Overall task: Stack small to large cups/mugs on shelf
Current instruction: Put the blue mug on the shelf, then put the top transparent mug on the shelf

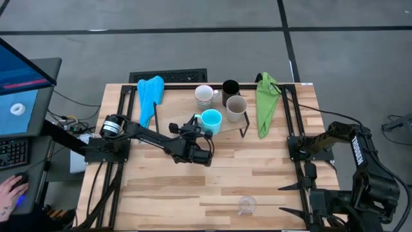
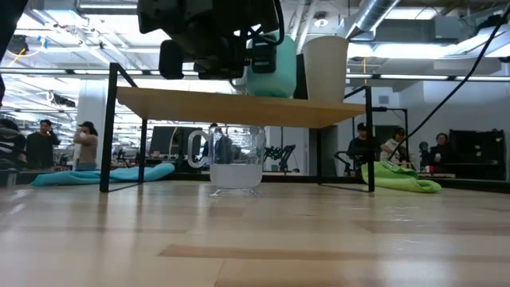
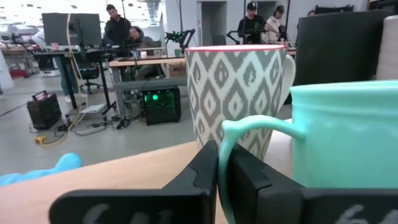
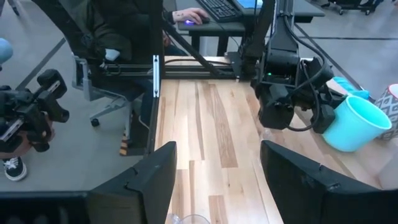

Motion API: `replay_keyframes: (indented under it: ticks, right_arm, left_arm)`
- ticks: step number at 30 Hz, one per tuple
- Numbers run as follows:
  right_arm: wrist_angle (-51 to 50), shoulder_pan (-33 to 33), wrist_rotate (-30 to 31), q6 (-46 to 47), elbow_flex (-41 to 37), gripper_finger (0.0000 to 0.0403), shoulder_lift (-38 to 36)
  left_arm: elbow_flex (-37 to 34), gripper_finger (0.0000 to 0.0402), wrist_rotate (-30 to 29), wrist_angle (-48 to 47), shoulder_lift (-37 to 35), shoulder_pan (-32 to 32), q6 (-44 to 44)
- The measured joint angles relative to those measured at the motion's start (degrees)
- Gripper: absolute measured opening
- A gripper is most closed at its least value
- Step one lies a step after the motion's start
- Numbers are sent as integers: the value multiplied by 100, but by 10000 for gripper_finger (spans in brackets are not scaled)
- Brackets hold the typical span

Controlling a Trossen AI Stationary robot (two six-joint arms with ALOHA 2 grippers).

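The wooden shelf (image 1: 187, 96) stands at the table's back on a black wire frame. On it are a white patterned mug (image 1: 205, 95), a black cup (image 1: 230, 88) and a beige-grey mug (image 1: 236, 107). My left gripper (image 1: 198, 124) is shut beside the turquoise mug (image 1: 211, 120) at the shelf's near edge. A clear glass (image 1: 247, 205) stands on the table near the front edge. My right gripper (image 1: 290, 198) is open and empty, right of that glass. A second glass does not show. My left gripper is at the turquoise mug's handle (image 3: 225, 140), with nothing between its two fingers (image 3: 205, 174). It comes in about level from the table's left. The mug stands upright with its base (image 2: 271, 92) at the shelf board; whether it rests there, I cannot tell.
A blue cloth (image 1: 150, 96) lies at the shelf's left end and a green cloth (image 1: 266, 103) at its right end. The shelf's black legs (image 2: 108, 127) stand on the table. A person's hand (image 1: 13, 190) rests at a desk left of the table.
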Motion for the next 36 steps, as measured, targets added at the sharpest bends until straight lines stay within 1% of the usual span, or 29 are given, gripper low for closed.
replay_keyframes:
  ticks: [4,9,12,15,22,25,28,31,36]
  right_arm:
    - [0,0,-2,0,0,254,0]
    - [0,0,-2,-2,0,254,0]
    - [-2,0,-2,-2,0,254,0]
    - [-2,0,-2,-2,0,254,0]
    - [-3,0,-2,-4,0,254,0]
    - [-4,0,-2,-6,0,254,0]
    - [-4,0,-2,-7,0,254,0]
    - [-2,0,-2,-7,0,254,0]
    - [75,0,-2,-9,0,254,0]
  left_arm:
    - [0,24,25,10,2,52,-1]
    - [0,39,249,14,2,94,5]
    - [0,58,231,14,2,91,13]
    - [0,88,238,14,2,91,19]
    - [0,178,274,12,2,0,21]
    - [0,211,432,13,2,-53,22]
    - [0,235,612,14,2,-106,145]
    - [0,248,647,13,2,-166,214]
    - [0,252,666,-29,-37,-284,304]
